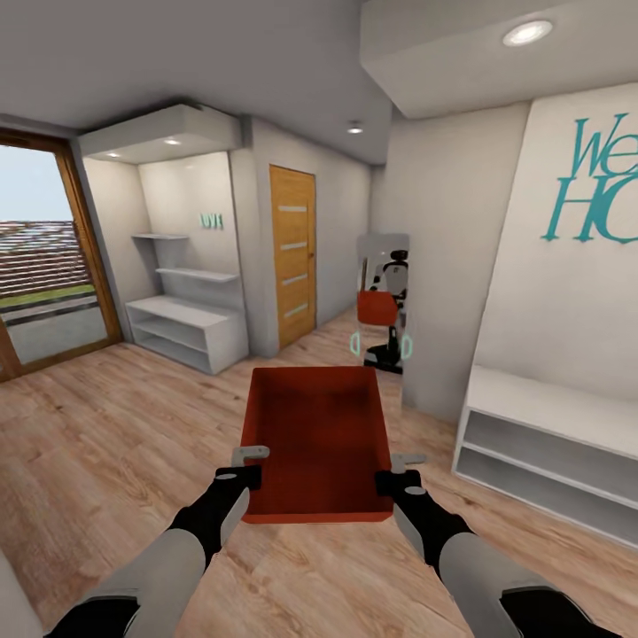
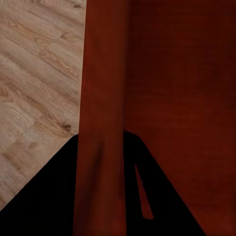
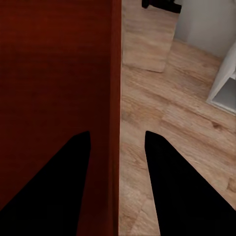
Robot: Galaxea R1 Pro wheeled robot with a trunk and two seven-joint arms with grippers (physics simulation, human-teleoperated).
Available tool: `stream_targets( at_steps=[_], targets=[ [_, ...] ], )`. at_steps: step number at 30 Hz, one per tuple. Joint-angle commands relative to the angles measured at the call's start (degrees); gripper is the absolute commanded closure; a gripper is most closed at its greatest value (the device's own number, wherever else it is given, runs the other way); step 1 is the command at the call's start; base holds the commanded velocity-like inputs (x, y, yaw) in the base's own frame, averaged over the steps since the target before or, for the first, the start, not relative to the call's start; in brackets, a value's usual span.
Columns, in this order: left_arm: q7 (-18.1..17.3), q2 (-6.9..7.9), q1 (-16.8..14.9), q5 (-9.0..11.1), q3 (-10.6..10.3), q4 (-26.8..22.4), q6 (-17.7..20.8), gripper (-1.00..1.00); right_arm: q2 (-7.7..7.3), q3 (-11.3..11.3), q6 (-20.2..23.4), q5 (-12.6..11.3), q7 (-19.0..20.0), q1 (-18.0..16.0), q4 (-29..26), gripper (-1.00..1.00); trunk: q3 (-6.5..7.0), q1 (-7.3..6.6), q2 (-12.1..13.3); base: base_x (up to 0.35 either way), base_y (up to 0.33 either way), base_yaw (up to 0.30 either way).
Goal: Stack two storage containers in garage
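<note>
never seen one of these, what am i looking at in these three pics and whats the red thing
It is a simulated two-armed robot on wheels. The big picture comes from its head camera, looking down over both arms. The other two come from cameras on its wrists. The red thing is an open bin, carried between the arms above a wood floor. The left tool pinches the bin's left wall and the right tool's open fingers straddle its right wall. A mirror ahead reflects the robot.

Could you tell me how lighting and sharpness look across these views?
Head view: even, soft light, lit ceiling spot, mirror reflecting the robot. Left wrist view: storage container wall blurred up close. Right wrist view: fingers plain black silhouettes, floor grain sharp.
</note>
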Motion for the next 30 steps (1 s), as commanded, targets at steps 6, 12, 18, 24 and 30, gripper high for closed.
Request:
stream_targets(
  at_steps=[6,12,18,24,30],
  targets=[
    [-0.1,-0.09,0.0,-0.2,0.2,-0.2,-2.5,1.0,0.39,-0.3,0.1,-0.7,0.0,0.0,0.2,1.0,-0.03,0.05,0.0,0.322,0.0,0.0],
    [-0.1,-0.08,0.0,-0.2,0.2,-0.2,-2.5,1.0,0.5,-0.3,0.2,-0.7,-0.1,0.0,0.2,1.0,-0.03,0.05,0.0,0.322,0.0,0.049],
    [-0.1,-0.04,0.0,-0.2,0.2,-0.2,-2.5,1.0,0.44,-0.3,0.2,-0.7,-0.1,0.0,0.2,1.0,-0.03,0.05,0.0,0.322,0.0,0.234],
    [-0.1,-0.02,-0.1,-0.2,0.2,-0.3,-2.6,1.0,0.41,-0.3,0.2,-0.7,0.0,0.0,0.2,1.0,-0.03,0.05,0.0,0.322,0.0,0.268],
    [-0.1,-0.04,0.0,-0.2,0.2,-0.3,-2.6,1.0,0.41,-0.3,0.2,-0.7,0.0,0.0,0.2,1.0,-0.03,0.05,0.0,0.322,0.0,0.269]
  ],
)
